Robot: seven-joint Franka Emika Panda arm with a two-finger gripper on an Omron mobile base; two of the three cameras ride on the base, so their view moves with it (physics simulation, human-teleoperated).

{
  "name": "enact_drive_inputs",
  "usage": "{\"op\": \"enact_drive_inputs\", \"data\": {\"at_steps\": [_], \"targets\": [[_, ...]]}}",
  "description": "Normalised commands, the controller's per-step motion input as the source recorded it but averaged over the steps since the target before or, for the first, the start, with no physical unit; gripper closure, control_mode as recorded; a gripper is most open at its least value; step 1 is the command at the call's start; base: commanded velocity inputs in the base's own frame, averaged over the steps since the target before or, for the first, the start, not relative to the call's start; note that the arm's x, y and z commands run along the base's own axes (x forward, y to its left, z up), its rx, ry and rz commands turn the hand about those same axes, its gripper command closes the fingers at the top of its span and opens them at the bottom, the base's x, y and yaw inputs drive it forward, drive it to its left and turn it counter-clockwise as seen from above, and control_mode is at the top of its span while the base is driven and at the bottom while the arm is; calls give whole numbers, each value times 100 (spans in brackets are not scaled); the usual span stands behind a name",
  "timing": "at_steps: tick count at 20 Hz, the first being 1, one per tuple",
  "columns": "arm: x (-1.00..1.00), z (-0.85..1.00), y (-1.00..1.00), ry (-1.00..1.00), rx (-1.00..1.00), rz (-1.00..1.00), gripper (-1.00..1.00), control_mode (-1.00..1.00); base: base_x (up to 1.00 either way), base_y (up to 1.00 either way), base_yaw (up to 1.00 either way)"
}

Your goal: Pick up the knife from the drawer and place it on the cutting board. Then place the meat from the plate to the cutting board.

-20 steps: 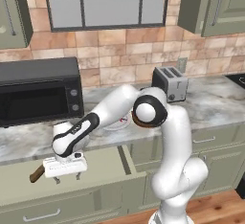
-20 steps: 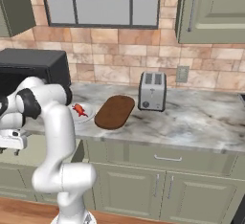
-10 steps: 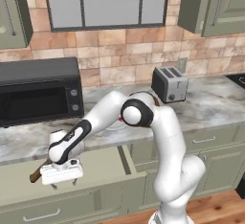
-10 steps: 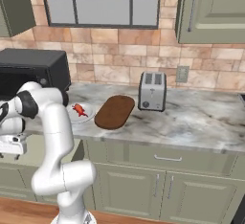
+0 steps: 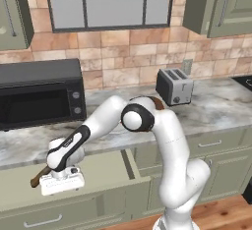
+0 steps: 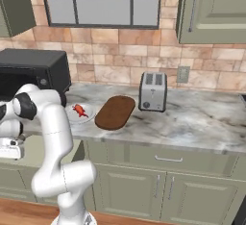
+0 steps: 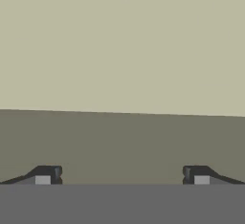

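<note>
Currently the drawer (image 5: 106,167) is standing pulled out below the counter | the cutting board (image 6: 115,112) is lying bare at 3 o'clock of the plate (image 6: 72,117) | gripper (image 7: 122,176) is hanging spread wide over the drawer floor | knife (image 5: 38,176) is lying at its 9 o'clock | meat (image 6: 79,110) is sitting on the plate

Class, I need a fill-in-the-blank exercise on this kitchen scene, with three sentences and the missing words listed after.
1. The meat lies on the white ____.
2. The cutting board sits on the counter between the plate and the ____.
3. The gripper is down in the open ____, beside the knife, its fingers spread apart.

Missing words: plate; toaster; drawer
</note>
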Motion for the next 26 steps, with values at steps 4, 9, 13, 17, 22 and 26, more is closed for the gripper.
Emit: {"op": "enact_drive_inputs", "data": {"at_steps": [4,9,13,17,22,26], "targets": [[-33,0,0,5,0,0,-100,-100,0,0,0],[-32,0,0,5,0,0,-100,-100,0,0,0],[-29,0,0,6,0,0,-100,-100,0,0,0],[-26,0,0,3,0,0,-100,-100,0,0,0],[-13,22,0,0,0,0,-100,-100,0,0,0],[-14,39,0,0,0,0,-100,-100,0,0,0]]}}
